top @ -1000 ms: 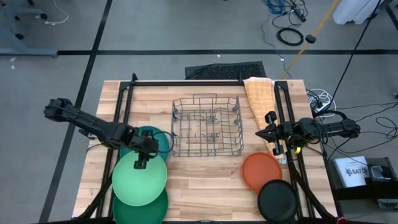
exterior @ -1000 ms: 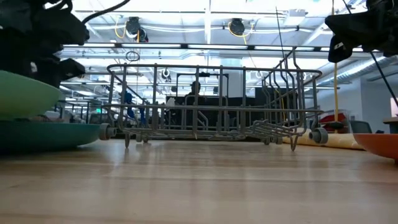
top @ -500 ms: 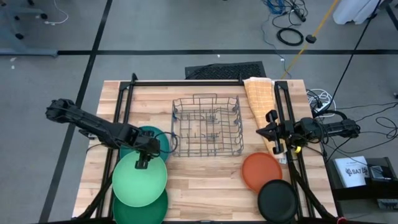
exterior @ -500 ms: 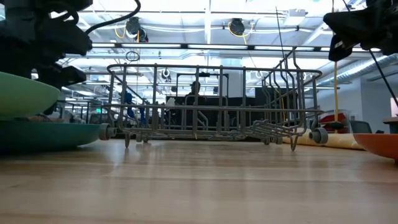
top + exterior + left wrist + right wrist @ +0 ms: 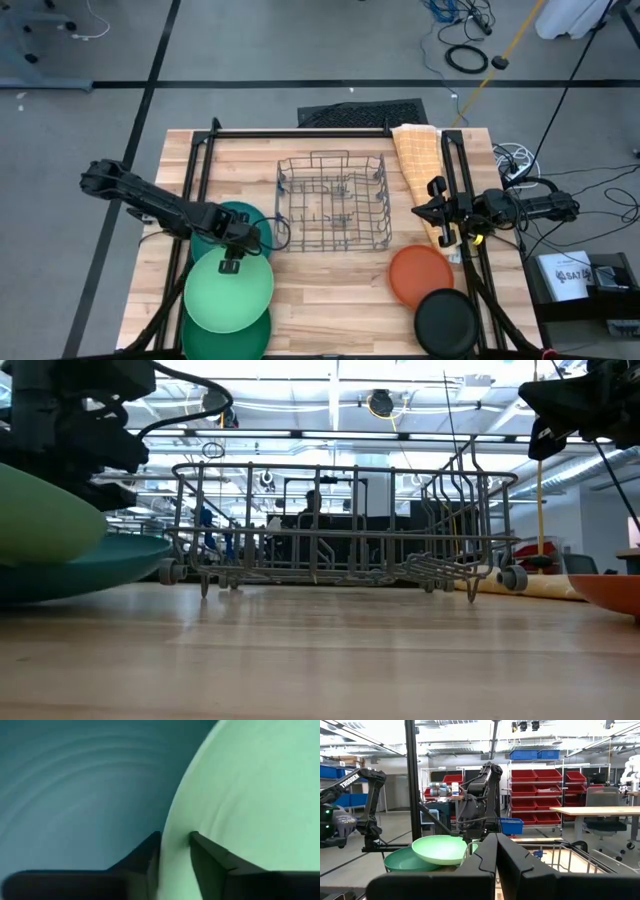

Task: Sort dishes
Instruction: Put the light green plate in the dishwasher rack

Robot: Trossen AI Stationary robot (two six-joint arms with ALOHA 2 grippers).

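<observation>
The light green plate (image 5: 228, 295) lies across the teal plate (image 5: 252, 222) and the dark green plate (image 5: 236, 343) at the table's near left. My left gripper (image 5: 232, 263) points down at the light green plate's far rim and is closing on it. In the low view both the light green plate (image 5: 40, 510) and the teal plate (image 5: 100, 565) sit tilted. The orange plate (image 5: 420, 275) and the black plate (image 5: 446, 322) lie at the near right, the black one overlapping the orange one's near edge. My right gripper (image 5: 444, 226) hangs shut above the table's right side, holding nothing. My left gripper has the light green plate's far rim (image 5: 175, 827) between its two fingers. One finger (image 5: 207, 857) is on the plate's inner face. The other finger (image 5: 147, 852) is outside the rim, over the teal plate. The fingers come from above, pointing steeply down. The plate rests tilted on the plates under it.
A grey wire dish rack (image 5: 332, 200) stands mid-table, just right of the teal plate. A folded yellow-orange cloth (image 5: 417, 160) lies at the far right. Dark frame rails (image 5: 300, 133) run along the far side and down both sides.
My left gripper has sunk onto the light green plate's far rim and narrowed its fingers around it. The plate has shifted slightly toward the table's right. In the low view it and the teal plate beneath have tipped.
</observation>
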